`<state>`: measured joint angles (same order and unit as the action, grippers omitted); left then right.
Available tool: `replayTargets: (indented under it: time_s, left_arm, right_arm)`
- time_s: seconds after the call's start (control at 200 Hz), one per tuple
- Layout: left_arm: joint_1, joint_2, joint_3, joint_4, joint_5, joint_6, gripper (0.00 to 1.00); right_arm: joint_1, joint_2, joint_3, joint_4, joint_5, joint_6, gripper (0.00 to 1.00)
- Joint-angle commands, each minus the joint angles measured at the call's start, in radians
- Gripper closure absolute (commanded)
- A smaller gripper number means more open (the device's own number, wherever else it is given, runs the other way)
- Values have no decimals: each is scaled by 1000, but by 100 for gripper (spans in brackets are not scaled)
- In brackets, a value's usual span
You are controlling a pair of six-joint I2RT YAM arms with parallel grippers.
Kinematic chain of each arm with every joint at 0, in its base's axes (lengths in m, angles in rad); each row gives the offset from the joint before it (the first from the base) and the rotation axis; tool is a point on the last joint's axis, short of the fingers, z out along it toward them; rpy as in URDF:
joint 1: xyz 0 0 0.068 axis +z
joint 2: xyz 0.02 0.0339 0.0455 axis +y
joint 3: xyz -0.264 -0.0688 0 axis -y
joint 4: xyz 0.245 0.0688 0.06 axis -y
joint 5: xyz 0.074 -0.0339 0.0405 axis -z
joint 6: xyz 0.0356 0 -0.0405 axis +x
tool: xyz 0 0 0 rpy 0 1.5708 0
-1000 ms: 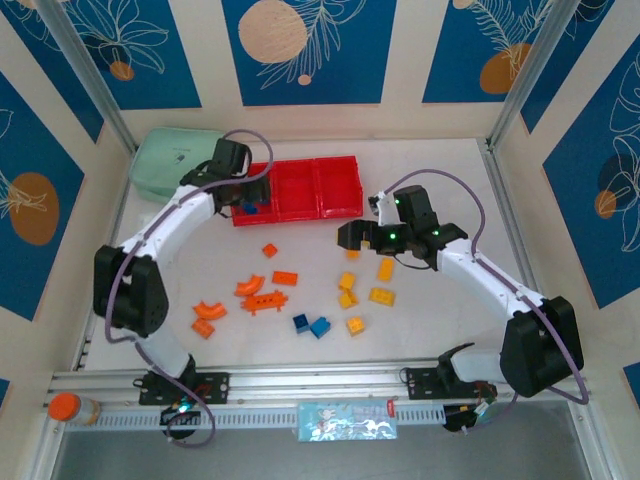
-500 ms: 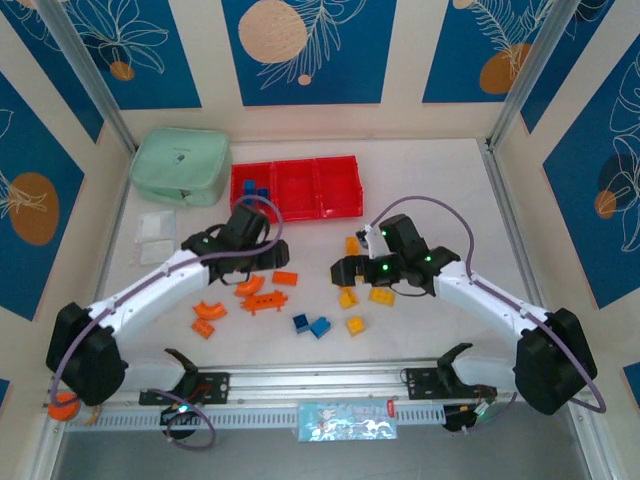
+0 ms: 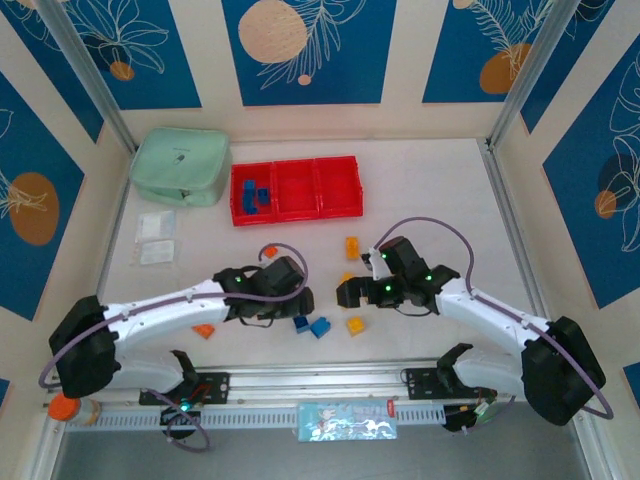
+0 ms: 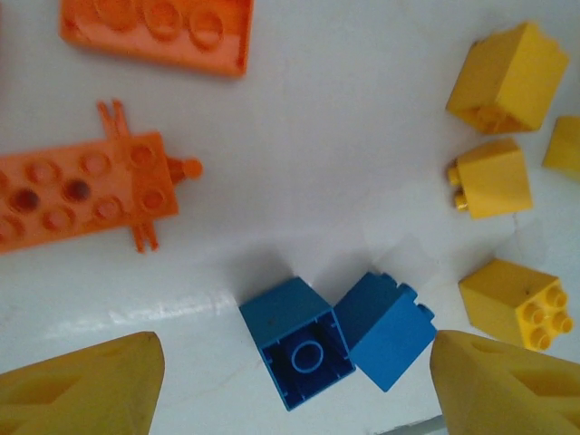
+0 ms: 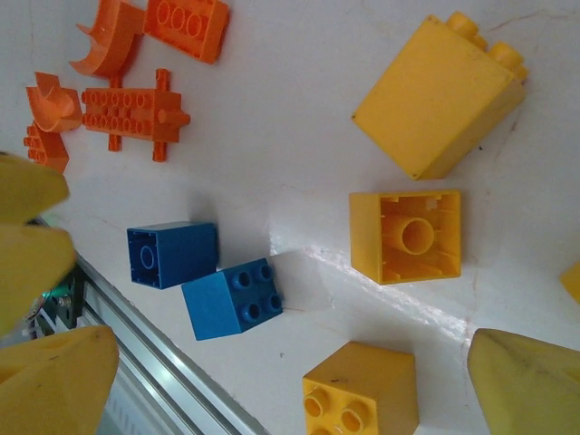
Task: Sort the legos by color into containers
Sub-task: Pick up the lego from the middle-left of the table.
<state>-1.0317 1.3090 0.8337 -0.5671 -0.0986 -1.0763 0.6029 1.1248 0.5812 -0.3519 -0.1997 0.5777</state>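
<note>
Since half a second ago, the left arm is drawing back from the red bins [image 3: 340, 188] to the near side of the table [image 3: 440, 200]. The left gripper [image 4: 296, 373] is now hanging over two blue bricks. Its yellow fingers [image 4: 82, 385] are standing wide apart and are not holding anything.

One blue brick [image 4: 292, 337] is lying with its hollow side up, and a second blue brick [image 4: 385, 331] is touching it on the right. Orange pieces [image 4: 82, 199] are lying to the left and yellow bricks [image 4: 494, 177] to the right. More blue bricks [image 3: 255, 195] are already sitting in the left compartment of the bins.

The right gripper [image 5: 281, 353] is also spread open, hovering over a hollow yellow brick [image 5: 405, 236].

I am thinking the risk is in the touching pair. If the fingers are closing on both bricks, one may be twisting out or dropping on the way. The two grippers are also working near each other and could be bumping.
</note>
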Motion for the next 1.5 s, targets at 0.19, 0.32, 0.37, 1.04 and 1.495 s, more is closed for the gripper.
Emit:
replayTargets:
  time_s: [0.19, 0.32, 0.37, 1.04, 1.495]
  left_arm:
    - [-62, 159, -6, 28, -4, -93, 19]
    - [-64, 176, -15, 9, -44, -103, 23]
    - [-65, 177, -18, 4, -48, -103, 27]
    - [-93, 169, -21, -22, -84, -88, 69]
    - [-50, 21, 92, -170, -226, 48, 86]
  right_arm:
    - [-9, -22, -9, 17, 7, -1, 1]
    - [-15, -19, -7, 19, -2, -7, 1]
    - [-18, -20, -7, 18, -3, -9, 1]
    - [-49, -11, 11, 43, -51, -9, 1]
    - [-74, 76, 169, 32, -109, -1, 1]
